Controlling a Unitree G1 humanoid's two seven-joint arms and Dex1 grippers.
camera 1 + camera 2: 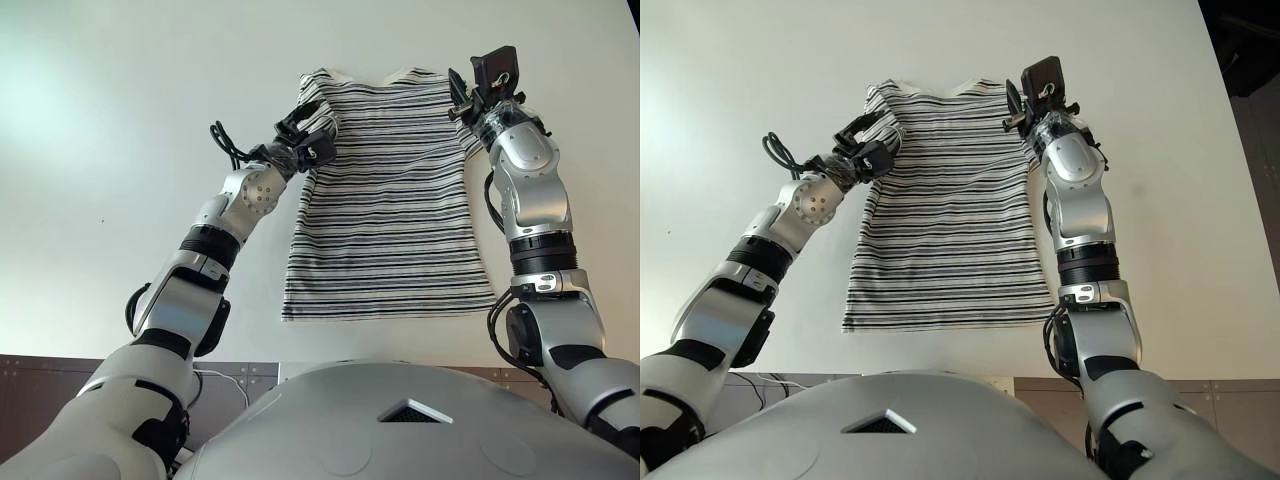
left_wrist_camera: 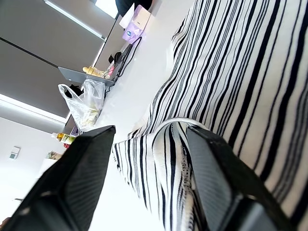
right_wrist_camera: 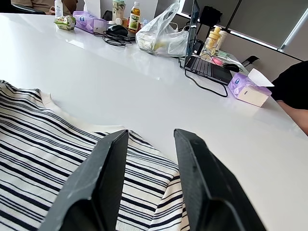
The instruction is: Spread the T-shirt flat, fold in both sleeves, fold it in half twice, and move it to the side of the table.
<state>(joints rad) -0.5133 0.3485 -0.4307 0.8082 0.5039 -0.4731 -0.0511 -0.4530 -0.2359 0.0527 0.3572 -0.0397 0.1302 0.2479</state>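
While straddling a raised sleeve (image 2: 168, 159) fold of the T-shirt (image 1: 385, 200), flat on the tabletop (image 1: 120, 120), with left claw (image 2: 150, 139) parted and right claw (image 3: 151, 135) parted over the other shoulder (image 3: 147, 173), risks a shallow pinch, a slip, a dragged, rumpled body.

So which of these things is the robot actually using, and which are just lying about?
In the job:
striped T-shirt; left arm's fingers, open around a fold of sleeve; right arm's fingers, open by the other shoulder; white table.

Lying about, at the table's far end:
plastic bag; laptop; tissue box; bottle.
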